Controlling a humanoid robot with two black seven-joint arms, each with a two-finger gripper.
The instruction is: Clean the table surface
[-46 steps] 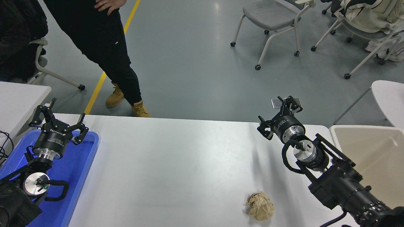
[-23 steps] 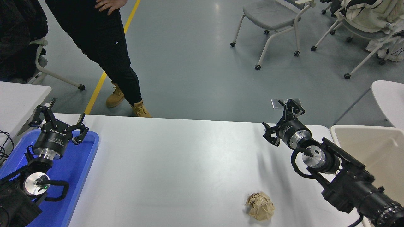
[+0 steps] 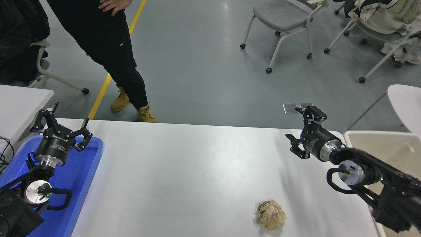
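Observation:
The large glossy white table surface point(image 3: 184, 171) fills the middle of the head view. A crumpled ball of brown paper point(image 3: 271, 214) lies on it near the front edge, right of centre. My right gripper point(image 3: 301, 126) is open and empty, held above the table's far right part, well behind and to the right of the paper ball. My left gripper point(image 3: 61, 121) is open and empty, parked at the lower left above a blue tray point(image 3: 84, 171).
A beige plastic bin point(image 3: 384, 154) stands just off the table's right end, under my right arm. A smaller white tabletop point(image 3: 19, 102) is at far left. A person in black trousers and tan boots point(image 3: 121, 65) stands beyond the far edge. Wheeled chairs point(image 3: 283, 23) stand further back.
My right arm has swung to the right and drawn back toward the beige bin, its gripper still open. The paper ball and my left arm have not moved.

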